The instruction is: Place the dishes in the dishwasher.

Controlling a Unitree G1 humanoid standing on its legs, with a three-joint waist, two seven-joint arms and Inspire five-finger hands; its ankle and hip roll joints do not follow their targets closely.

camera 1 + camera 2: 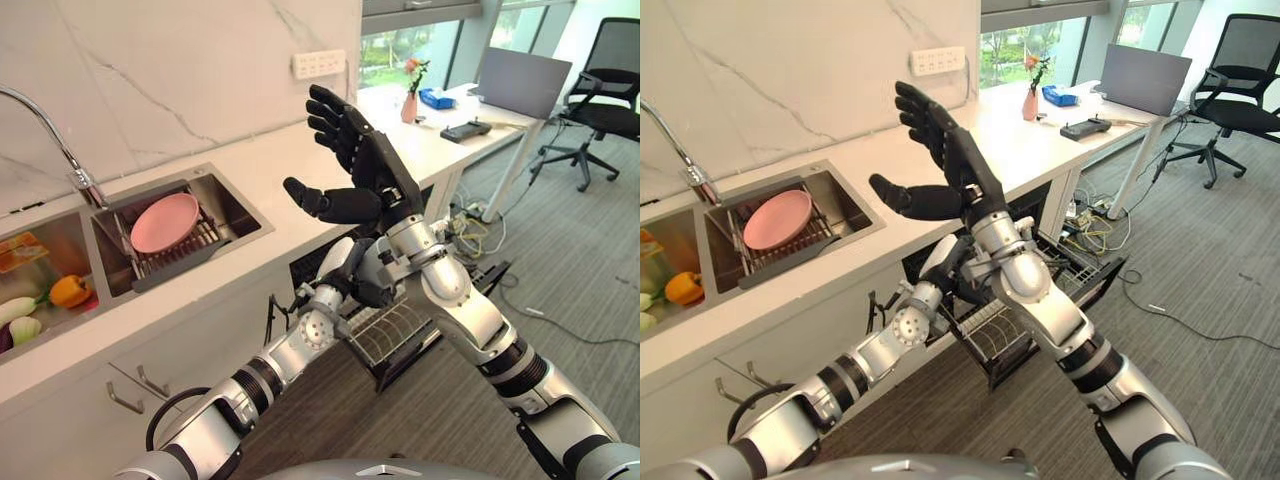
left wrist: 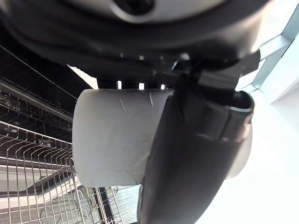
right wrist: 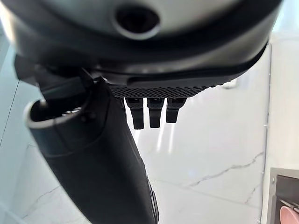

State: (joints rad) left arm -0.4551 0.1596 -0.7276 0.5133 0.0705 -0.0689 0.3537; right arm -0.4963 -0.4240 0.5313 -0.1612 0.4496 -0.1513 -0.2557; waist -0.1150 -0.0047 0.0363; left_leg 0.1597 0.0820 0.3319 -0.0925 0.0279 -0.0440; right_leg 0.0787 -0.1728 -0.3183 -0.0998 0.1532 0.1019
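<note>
Left hand (image 1: 362, 272) is curled round a white cup (image 2: 114, 137); the left wrist view shows the thumb (image 2: 187, 158) across the cup's side. The hand sits low in front of the bench (image 1: 270, 262), just above the pulled-out dishwasher rack (image 1: 392, 335). The cup is off the rack, wires visible beside and below it in the left wrist view. In the eye views the cup is mostly hidden behind the right forearm; only a pale sliver shows near the left hand, so can't read its tilt from there.

Pink plate (image 1: 165, 221) lies on the drain rack (image 1: 175, 252) in the right sink basin (image 1: 240, 208), well apart from both hands. Left basin holds vegetables, including an orange pepper (image 1: 68, 290), cut off by the frame edge. Faucet (image 1: 60, 145) arcs over the sink.

Right hand (image 1: 355, 165) is raised high above the bench edge, fingers straight and spread, thumb out to the side, holding nothing. Right wrist view shows its fingertips (image 3: 158, 112) extended against the marble wall (image 1: 170, 70). Right forearm crosses in front of the left hand.

Dishwasher's interior is dark, contents hard to make out. Background: vase with flowers (image 1: 410, 100), laptop (image 1: 522, 82), office chair (image 1: 605, 95).
</note>
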